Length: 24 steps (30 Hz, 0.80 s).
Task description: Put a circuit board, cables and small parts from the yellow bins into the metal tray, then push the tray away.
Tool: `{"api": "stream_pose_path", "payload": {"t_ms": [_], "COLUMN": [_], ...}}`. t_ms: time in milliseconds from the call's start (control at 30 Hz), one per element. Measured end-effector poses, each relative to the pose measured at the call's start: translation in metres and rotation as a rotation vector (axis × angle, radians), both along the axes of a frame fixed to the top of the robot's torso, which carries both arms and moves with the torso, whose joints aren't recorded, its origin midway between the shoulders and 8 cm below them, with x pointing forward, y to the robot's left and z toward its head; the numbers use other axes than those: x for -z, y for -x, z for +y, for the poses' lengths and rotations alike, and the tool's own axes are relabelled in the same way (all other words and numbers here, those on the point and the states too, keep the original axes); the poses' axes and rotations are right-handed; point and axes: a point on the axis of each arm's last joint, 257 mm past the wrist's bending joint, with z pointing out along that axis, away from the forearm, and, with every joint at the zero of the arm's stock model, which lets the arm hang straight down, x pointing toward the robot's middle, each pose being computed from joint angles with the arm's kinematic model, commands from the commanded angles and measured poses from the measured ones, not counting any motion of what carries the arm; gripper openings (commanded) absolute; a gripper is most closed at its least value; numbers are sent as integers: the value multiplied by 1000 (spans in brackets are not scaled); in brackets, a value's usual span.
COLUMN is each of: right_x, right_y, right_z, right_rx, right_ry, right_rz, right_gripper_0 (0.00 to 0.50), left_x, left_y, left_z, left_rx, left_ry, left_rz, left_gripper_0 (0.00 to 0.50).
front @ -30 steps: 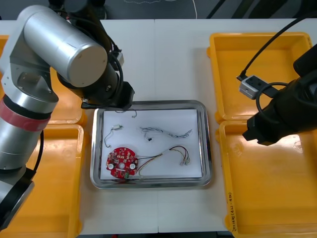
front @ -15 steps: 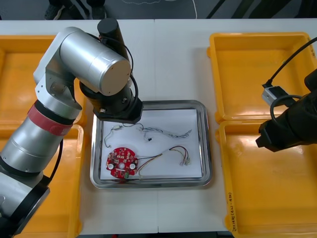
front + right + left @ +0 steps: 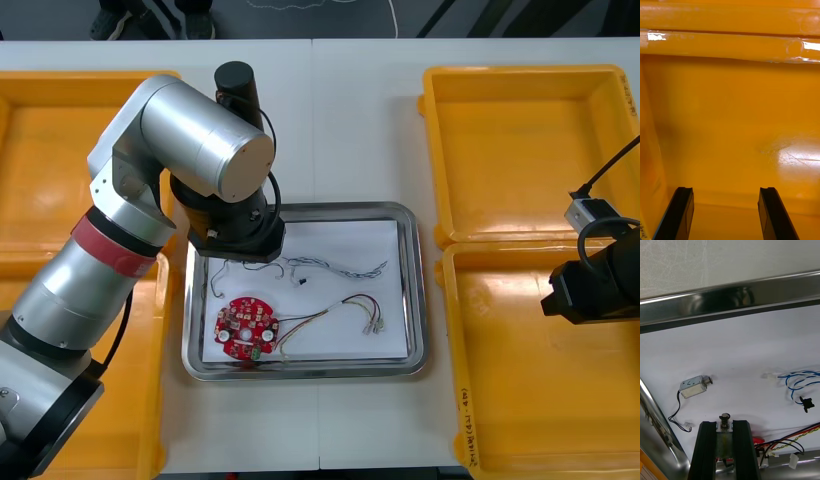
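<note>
Front view: my left arm stands over the metal tray at its 10 o'clock corner. The red circuit board lies at the tray's 7 o'clock. My right arm is at 3 o'clock, over a yellow bin.

Right wrist view: right fingers released, empty.

Left wrist view: left fingers clenched on a small metal part over the tray's white floor. The part is silvery, with its long axis along the fingers and its round-headed pin pointing toward the tray rim.
</note>
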Motion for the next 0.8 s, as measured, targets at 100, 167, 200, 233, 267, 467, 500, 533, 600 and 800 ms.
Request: {"api": "stream_pose_path", "payload": {"t_ms": [100,167,200,233,267,467,500,533,600,800], "right_x": [0,0,0,0,0,-1,-2,-2,-3,-3], "right_y": [-2,-3,-3,-4,-4,-5,-6,-6,-6,-7], "right_z": [-2,-4,-4,-5,-5,-7,-8,-8,-9,-8], "right_rx": [6,11,14,15,17,29,31,32,34,34], "right_ry": [4,10,12,14,15,18,17,17,17,14], "right_rz": [-7,-11,-13,-14,-16,-22,-23,-24,-26,-30], "right_gripper_0": [500,500,500,500,500,500,500,500,500,500], "left_x": [2,4,5,7,8,13,13,13,13,13], "left_y": [0,-2,-3,-4,-4,-6,-6,-6,-7,-8], "left_z": [-1,-3,-4,-4,-4,-6,-7,-7,-9,-8], "left_rx": [-2,-2,-2,-4,-5,3,5,7,9,7], "left_ry": [2,13,19,24,26,16,16,15,18,17], "left_rz": [0,-7,-13,-18,-21,-35,-36,-37,-41,-46], "left_gripper_0": [0,0,0,0,0,19,74,171,342,500]}}
